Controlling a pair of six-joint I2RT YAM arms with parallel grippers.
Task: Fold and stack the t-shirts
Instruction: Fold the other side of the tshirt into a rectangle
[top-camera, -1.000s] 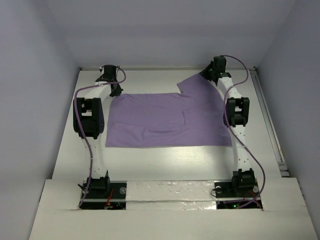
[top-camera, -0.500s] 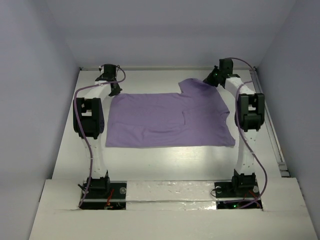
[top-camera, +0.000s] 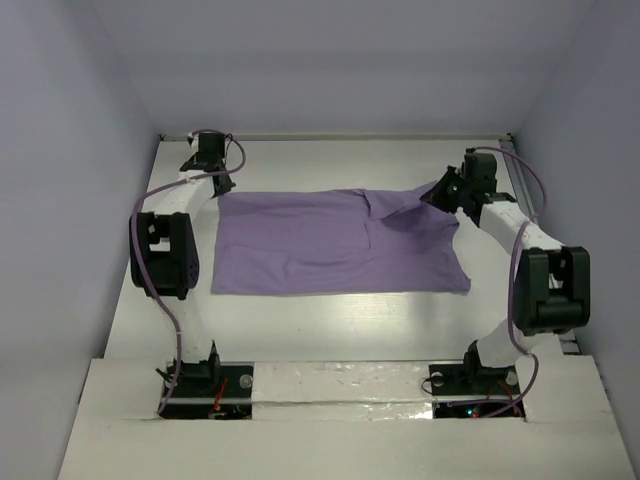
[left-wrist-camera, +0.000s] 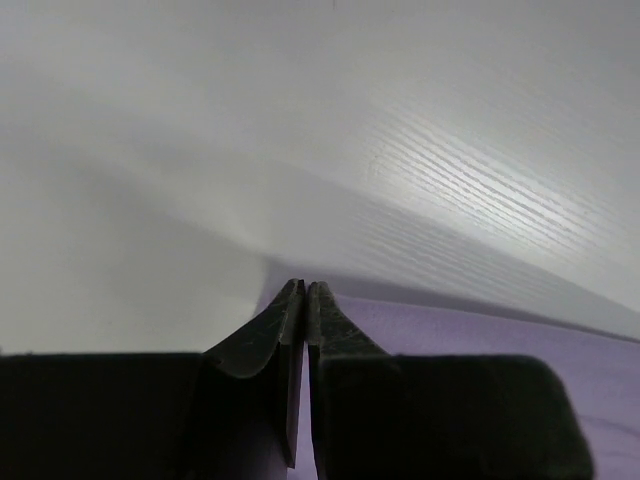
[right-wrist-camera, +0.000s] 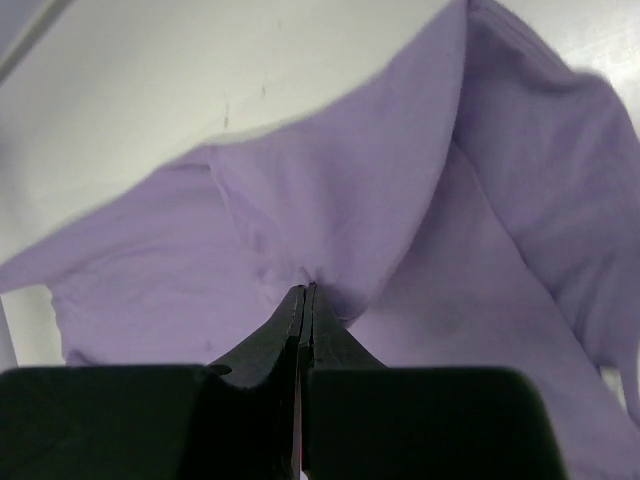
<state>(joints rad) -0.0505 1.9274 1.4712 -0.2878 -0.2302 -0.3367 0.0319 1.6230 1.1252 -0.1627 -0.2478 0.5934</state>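
The lavender t-shirt (top-camera: 320, 245) lies spread flat on the white table (top-camera: 330, 325), with a loose fold near its middle. My left gripper (top-camera: 214, 183) is at its far left corner. In the left wrist view the left gripper (left-wrist-camera: 304, 287) is shut at the fabric's edge (left-wrist-camera: 480, 330), and purple shows between the fingers. My right gripper (top-camera: 443, 192) is at the far right of the shirt and holds a bunch of it raised. In the right wrist view the right gripper (right-wrist-camera: 307, 290) is shut on a pinch of the fabric (right-wrist-camera: 350, 180), which puckers at the tips.
Pale walls enclose the table on the left, back and right. A metal rail (top-camera: 540, 250) runs along the right edge. Both arm bases sit on the raised near ledge (top-camera: 340, 385). Bare table shows in front of the shirt.
My right gripper has moved from the far right corner toward me and to the right, dragging the shirt's raised far right flap with it. My left arm has swung slightly left.
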